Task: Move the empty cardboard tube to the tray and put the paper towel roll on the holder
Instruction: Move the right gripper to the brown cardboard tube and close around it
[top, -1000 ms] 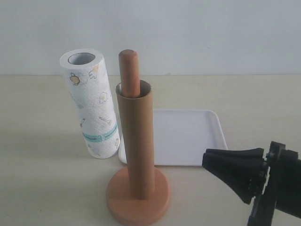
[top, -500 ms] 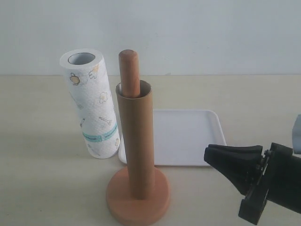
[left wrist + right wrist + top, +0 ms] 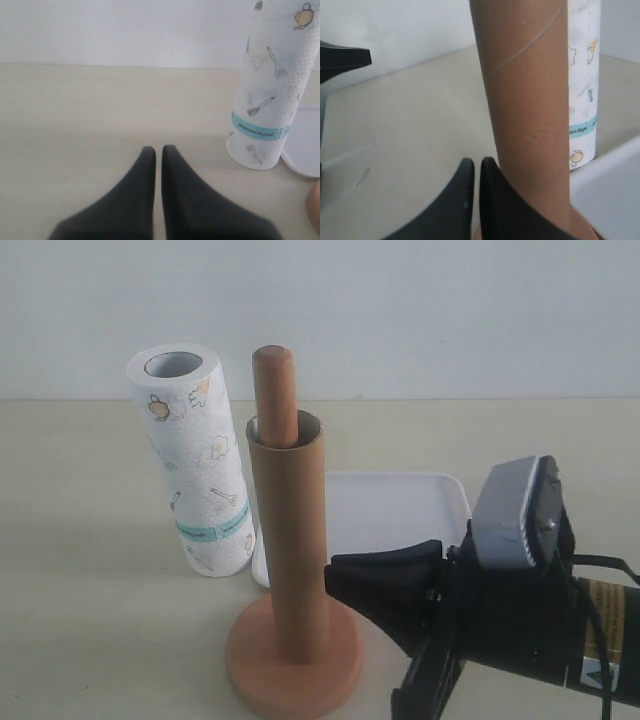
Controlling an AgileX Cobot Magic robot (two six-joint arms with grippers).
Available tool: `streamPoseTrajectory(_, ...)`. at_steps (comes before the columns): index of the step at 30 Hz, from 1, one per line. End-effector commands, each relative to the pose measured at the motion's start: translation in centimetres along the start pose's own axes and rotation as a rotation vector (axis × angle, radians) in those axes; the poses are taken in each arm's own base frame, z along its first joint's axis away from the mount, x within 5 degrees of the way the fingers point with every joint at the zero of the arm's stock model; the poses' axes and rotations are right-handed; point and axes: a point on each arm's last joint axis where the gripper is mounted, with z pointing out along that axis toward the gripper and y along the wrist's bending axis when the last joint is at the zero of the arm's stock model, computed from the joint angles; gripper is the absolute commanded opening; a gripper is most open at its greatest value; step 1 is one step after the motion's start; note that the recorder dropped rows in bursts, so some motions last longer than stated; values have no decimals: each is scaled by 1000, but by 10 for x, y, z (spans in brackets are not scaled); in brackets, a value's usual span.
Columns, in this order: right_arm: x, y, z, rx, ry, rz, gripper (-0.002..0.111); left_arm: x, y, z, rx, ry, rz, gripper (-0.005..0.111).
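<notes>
**A:** Where is the empty cardboard tube (image 3: 290, 540)?

**B:** Upright, sleeved over the post of the holder (image 3: 292, 680), with its foot down on the round base. The post's rounded top pokes out above the tube's rim.

**A:** How will it handle?

**B:** I'd judge it light, hollow and thin-walled. It should be stiff end to end but easy to dent under a hard squeeze. The brown skin looks dry and matt, so probably not slippery. It has to rise straight up until it clears the post, or it may drag and rock the holder.

**A:** Where to take hold?

**B:** Across the outside wall, about the middle or a little higher, with a gentle pinch.

**A:** And the 2 claws?

**B:** The right claw (image 3: 332, 575) is closed on nothing, its tips just beside the tube's lower part. Whether they touch, I cannot tell. It would need to open first. The left claw (image 3: 155, 151) is likewise closed and empty, well above the surface (image 3: 90, 590), near the paper towel roll (image 3: 195, 465).

**A:** And farther out?

**B:** The roll stands on end behind and left of the holder, just beside the tray (image 3: 400, 510). The tray lies behind the tube with nothing showing in it.
</notes>
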Motion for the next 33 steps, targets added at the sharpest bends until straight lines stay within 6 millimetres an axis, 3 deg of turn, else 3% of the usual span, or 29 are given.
streamPoseTrajectory(1,-3,2,5,5,17,-17,4,1,0,0,1,1,4,4)
streamPoseTrajectory(6,-1,0,5,28,31,-8,5,1,0,0,1,1,4,4)
streamPoseTrajectory(8,-1,0,5,30,30,-6,15,1,0,0,1,1,4,4)
streamPoseTrajectory(10,-2,-1,5,43,22,12,34,1,0,0,1,1,4,4)
streamPoseTrajectory(14,-4,-4,5,77,5,68,97,1,0,0,1,1,4,4)
streamPoseTrajectory(15,-4,-5,6,77,10,59,105,1,0,0,1,1,4,4)
streamPoseTrajectory(26,-8,-10,17,78,48,-64,105,1,0,0,1,1,4,4)
streamPoseTrajectory(33,2,-22,43,58,58,-43,104,1,0,0,1,1,4,4)
